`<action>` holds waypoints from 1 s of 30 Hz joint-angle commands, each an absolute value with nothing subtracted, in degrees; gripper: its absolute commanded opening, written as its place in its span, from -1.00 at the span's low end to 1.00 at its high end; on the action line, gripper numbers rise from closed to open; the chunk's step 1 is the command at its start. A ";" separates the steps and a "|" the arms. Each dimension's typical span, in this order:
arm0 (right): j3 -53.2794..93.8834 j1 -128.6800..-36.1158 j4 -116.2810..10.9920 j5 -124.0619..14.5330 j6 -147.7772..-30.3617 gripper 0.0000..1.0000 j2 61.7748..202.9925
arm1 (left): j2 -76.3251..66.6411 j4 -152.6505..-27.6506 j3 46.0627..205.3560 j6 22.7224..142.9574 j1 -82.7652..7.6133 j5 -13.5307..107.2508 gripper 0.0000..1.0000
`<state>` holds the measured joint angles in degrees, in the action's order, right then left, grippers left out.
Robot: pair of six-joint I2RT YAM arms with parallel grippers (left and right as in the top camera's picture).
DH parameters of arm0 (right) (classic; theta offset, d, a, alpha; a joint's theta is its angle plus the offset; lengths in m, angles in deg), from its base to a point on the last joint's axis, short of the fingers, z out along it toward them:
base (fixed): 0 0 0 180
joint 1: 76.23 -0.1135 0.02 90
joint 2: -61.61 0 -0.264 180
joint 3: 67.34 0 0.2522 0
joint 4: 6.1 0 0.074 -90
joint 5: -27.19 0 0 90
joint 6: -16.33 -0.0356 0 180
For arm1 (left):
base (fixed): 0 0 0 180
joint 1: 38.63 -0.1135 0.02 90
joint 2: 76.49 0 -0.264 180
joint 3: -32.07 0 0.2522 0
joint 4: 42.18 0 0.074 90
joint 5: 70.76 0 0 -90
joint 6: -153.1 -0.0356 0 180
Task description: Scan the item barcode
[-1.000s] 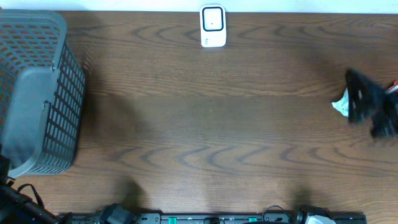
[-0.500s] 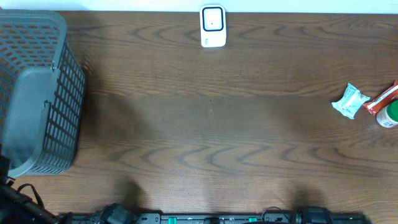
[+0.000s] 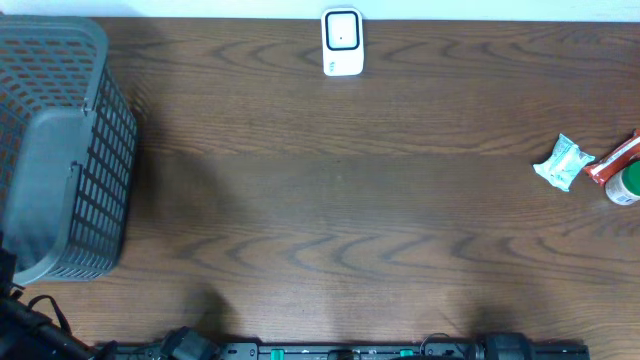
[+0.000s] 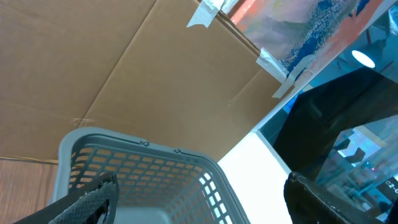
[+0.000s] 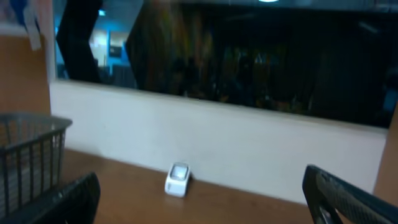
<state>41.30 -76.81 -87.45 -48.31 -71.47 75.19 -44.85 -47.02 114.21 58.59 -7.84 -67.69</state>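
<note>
left gripper (image 4: 202, 202): jaws wide, empty, near basket (image 4: 143, 168) | right gripper (image 5: 205, 199): jaws wide, empty, facing scanner (image 5: 178, 179) | packet (image 3: 563, 162): far right of scanner

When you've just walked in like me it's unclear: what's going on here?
Nothing is being handled right now. The left hand and right hand are both open and empty, the left facing the grey basket. The items to scan, a pale wrapped packet, a red packet and a green-topped item, lie untouched at the table's right edge, far from the white scanner at the back.
</note>
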 commanded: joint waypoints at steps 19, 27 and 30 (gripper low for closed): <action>-13.59 -79.13 -49.84 -52.07 -70.78 0.99 61.97 | -45.16 -46.91 114.30 58.24 -8.08 -70.64 0.70; -29.19 -78.63 -37.64 -52.26 -70.78 0.99 61.95 | -45.16 -46.91 114.30 58.24 -8.08 -70.64 0.71; -33.28 -78.63 -33.86 -52.59 -70.75 0.98 61.93 | -45.16 -46.91 114.30 58.24 -8.08 -70.64 0.71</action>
